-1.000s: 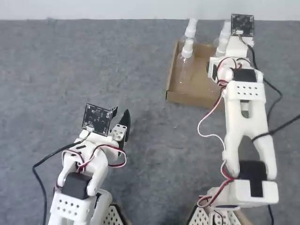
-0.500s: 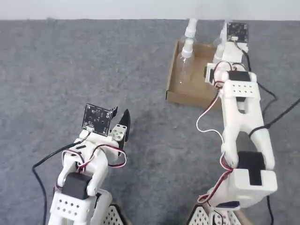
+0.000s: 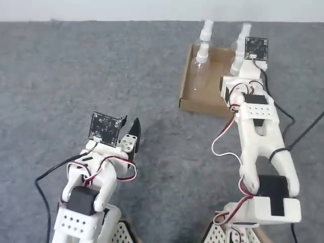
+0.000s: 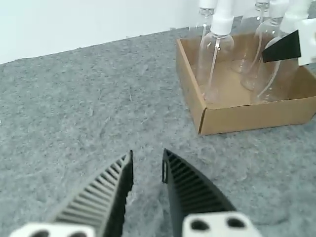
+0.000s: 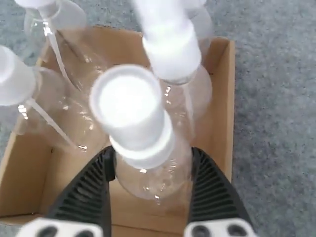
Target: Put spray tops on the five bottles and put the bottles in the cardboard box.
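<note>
With the right claw point(image 5: 152, 157) closed on the capped bottle point(image 5: 150, 180) in the near right corner of the box point(image 5: 224, 98), lower gently to a flat seat on the cardboard, then open only enough to clear its sides. Lift straight up, clear of the neighbouring bottles point(image 5: 64, 116), leaving the left claw point(image 4: 147, 157), slightly parted and empty, over the table point(image 3: 76, 66).

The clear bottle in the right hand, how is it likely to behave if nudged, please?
Probably light: the clear bottle looks empty. Likely tippy, being tall with a bulky spray top. Its smooth round wall may slip in the right hand.
</note>
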